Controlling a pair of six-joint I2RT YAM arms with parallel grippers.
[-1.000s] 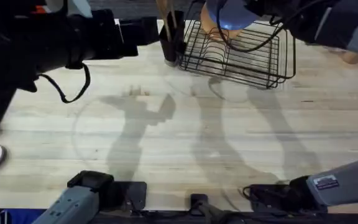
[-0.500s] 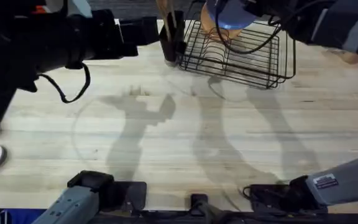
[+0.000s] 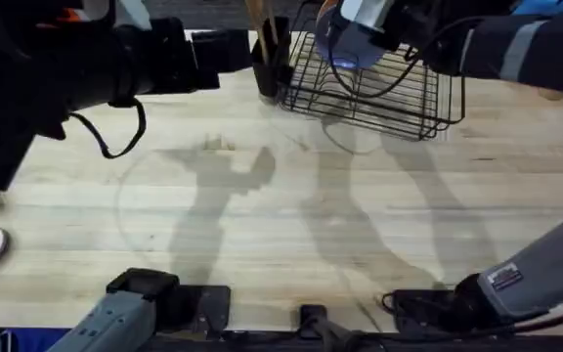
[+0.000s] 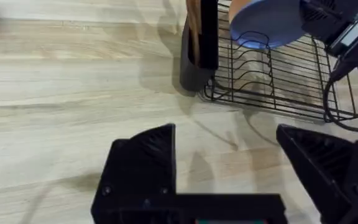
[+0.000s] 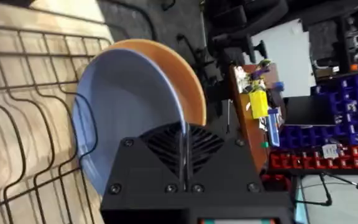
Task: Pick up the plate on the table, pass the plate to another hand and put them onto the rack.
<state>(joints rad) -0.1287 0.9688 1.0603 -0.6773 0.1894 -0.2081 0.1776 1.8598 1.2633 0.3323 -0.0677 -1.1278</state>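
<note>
Right gripper [image 5: 183,163], plate [image 5: 126,115] lower over rack [image 3: 379,88]

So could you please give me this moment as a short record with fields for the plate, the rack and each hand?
plate: light blue, on edge over the rack, clamped at its rim
rack: black wire, at the table's far side
plate's back: orange
utensil holder: black, beside the rack
right hand: shut on the plate
left hand: open, holding nothing

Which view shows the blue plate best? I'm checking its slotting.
The right wrist view: the blue plate stands large among the rack wires. Overhead shows it small; left wrist shows its lower part.
</note>
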